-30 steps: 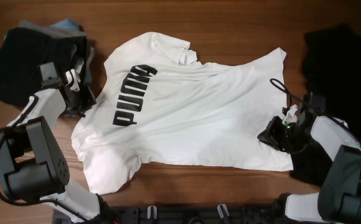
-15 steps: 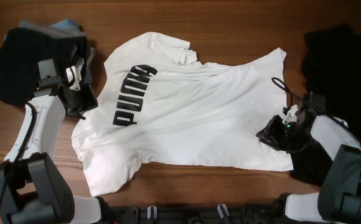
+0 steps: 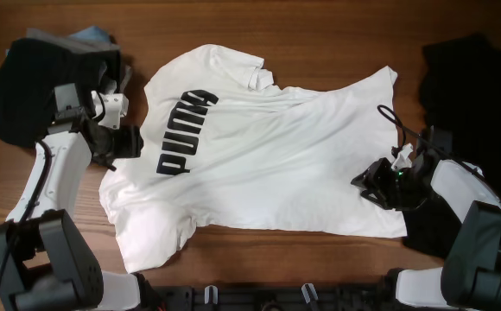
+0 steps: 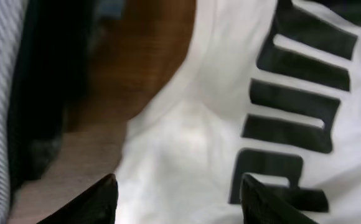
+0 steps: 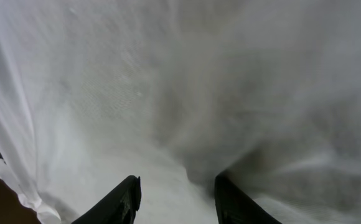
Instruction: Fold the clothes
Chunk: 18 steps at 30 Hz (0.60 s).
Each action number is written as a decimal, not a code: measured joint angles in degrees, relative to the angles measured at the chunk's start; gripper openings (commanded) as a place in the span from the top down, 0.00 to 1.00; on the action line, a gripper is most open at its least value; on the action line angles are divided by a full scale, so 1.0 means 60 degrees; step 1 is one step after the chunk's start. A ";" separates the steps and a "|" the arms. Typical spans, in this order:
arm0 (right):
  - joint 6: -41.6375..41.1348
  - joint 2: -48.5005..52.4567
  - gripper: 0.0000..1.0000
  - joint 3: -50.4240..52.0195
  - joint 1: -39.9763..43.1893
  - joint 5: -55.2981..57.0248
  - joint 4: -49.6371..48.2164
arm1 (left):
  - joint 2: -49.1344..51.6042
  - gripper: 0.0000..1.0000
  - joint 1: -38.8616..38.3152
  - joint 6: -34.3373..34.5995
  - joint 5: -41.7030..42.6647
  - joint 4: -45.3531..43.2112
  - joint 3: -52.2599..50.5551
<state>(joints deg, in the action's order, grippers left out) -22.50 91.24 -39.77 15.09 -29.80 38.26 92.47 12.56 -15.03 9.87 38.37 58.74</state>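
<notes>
Your left claw [image 4: 177,208] hangs open over the shirt [image 4: 187,143], empty, lettering [image 4: 292,134] beside one fingertip [image 4: 261,202]. Your right claw [image 5: 175,202] stands part open on white cloth, seemingly gripping nothing.

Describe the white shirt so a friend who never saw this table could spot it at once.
On the wooden table, look to the middle, between the dark heap of clothes at the left and the black garment at the right. There lies the white T-shirt, spread out; unlike its dark neighbours, it bears bold black PUMA lettering across the chest.
</notes>
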 measured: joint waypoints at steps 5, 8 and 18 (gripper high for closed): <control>0.0000 0.0000 0.55 -0.0004 0.0000 -0.0004 -0.0011 | 0.0874 0.36 0.0026 -0.0459 -0.0364 -0.0718 -0.0011; 0.0007 0.0000 0.55 -0.0004 0.0000 -0.0007 -0.0022 | 0.1417 0.36 0.0026 -0.0495 -0.0426 -0.1257 -0.0044; 0.0011 0.0000 0.55 0.0000 0.0000 -0.0025 -0.0047 | 0.1912 0.96 0.0026 -0.0623 -0.0539 -0.0820 -0.0047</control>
<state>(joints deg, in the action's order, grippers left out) -22.44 91.24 -39.77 15.09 -29.95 37.98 103.94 12.71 -18.76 6.63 33.45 58.46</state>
